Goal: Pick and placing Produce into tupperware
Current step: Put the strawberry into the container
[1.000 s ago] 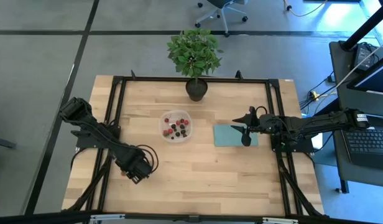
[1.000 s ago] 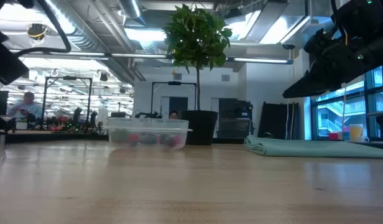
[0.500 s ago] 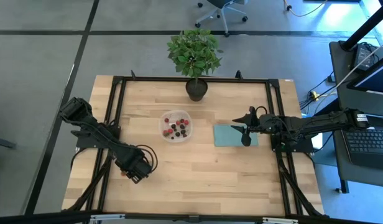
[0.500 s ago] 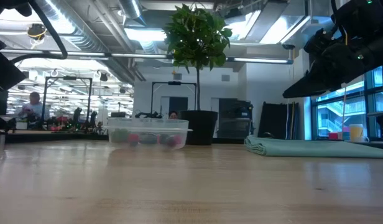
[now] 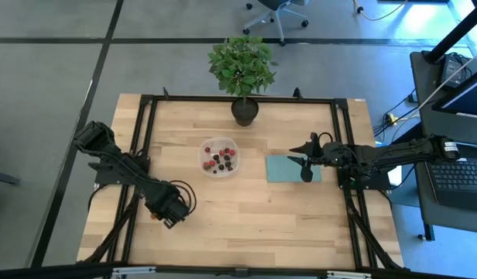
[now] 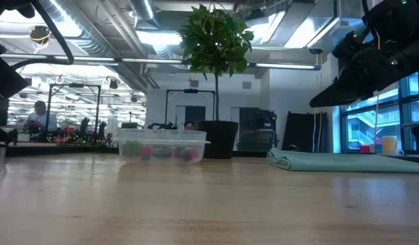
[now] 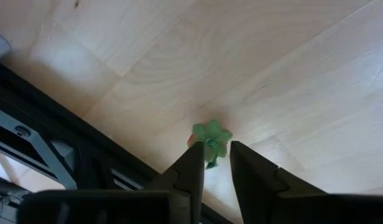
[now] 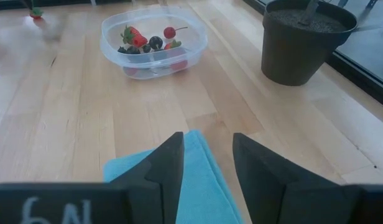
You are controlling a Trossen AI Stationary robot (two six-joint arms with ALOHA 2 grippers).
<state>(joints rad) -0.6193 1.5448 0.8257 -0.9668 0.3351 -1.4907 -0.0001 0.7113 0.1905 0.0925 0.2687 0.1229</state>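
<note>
A small red strawberry with a green leaf cap (image 7: 210,138) lies on the wooden table near its left edge, between the fingertips of my left gripper (image 7: 217,163), which is still closing. In the high view that gripper (image 5: 164,215) stands at the table's near left. The clear tupperware (image 5: 218,156) sits mid-table with several red and dark berries (image 8: 148,42) inside. My right gripper (image 8: 208,163) hovers open over a teal cloth (image 5: 291,168), with nothing between its fingers. My left gripper is closing on the strawberry at its leafy top end (image 7: 214,134), the two fingertips (image 7: 193,167) still apart. The fingers come steeply from above, pointing down. The berry seems to sit on the table; the fingers hide its lower part.
A potted plant (image 5: 242,74) stands at the far edge behind the tupperware. A black frame rail (image 7: 67,155) runs close beside the strawberry along the table's left edge. A person (image 6: 39,116) sits far off in the room beyond.
</note>
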